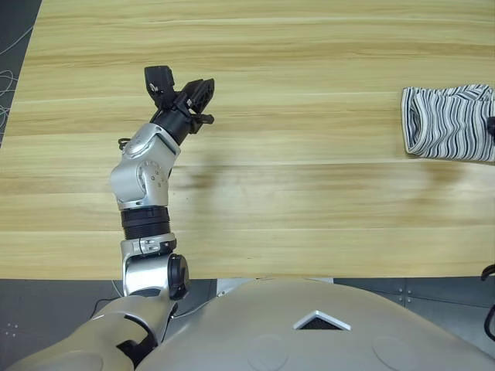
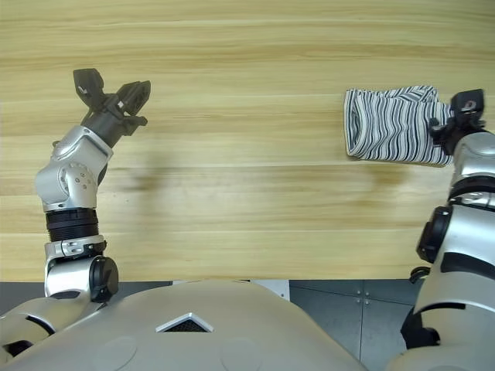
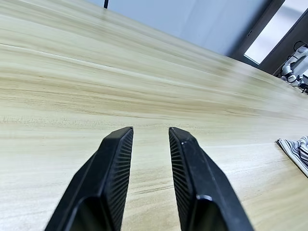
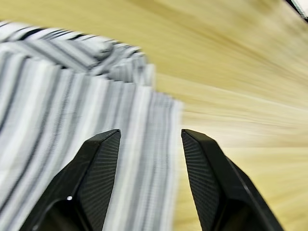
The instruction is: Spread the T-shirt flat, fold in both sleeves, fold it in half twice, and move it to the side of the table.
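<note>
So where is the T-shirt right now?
The folded T-shirt lies on the right side of the table, with the right gripper open at its right edge.

Silver arms (image 2: 69,174), black ribbed collars — matte-black 2-finger left tool (image 1: 182,81), right tool (image 4: 150,131)

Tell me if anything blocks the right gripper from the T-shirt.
Nothing visible does. The right gripper is open and sits right at the folded T-shirt, poised over the edge of the striped cloth, with no other thing between them. The T-shirt lies alone on the table, on the robot's right side.
</note>
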Robot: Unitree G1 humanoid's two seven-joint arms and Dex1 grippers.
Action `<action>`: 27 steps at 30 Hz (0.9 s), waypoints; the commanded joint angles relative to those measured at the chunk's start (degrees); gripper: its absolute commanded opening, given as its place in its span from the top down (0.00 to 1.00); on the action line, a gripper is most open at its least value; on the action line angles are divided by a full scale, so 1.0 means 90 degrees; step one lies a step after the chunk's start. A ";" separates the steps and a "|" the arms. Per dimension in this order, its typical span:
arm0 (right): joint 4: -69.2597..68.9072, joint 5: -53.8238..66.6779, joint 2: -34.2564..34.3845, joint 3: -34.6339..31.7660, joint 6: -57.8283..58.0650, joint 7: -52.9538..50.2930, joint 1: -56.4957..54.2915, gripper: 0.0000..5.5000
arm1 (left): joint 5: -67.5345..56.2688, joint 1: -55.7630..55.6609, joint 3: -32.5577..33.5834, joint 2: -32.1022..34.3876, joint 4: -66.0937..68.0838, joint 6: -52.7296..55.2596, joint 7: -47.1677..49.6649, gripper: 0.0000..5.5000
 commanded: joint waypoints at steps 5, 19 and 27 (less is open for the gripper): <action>-0.1543 0.2752 0.0814 -0.2157 -0.1332 0.2349 -0.0842 0.57 | 0.1080 0.0355 -0.0719 0.0244 -0.0660 -0.1293 0.0094 0.75; -0.8843 0.1544 0.5281 -0.0284 -0.3172 0.0401 0.5885 0.57 | 0.3294 0.4302 -0.1526 -0.0817 -0.2589 -0.5810 0.2083 0.75; -0.8650 0.0393 0.5344 0.0769 -0.3905 0.0002 0.6759 0.57 | 0.3091 0.4736 -0.1544 -0.0890 -0.2375 -0.5768 0.2084 0.75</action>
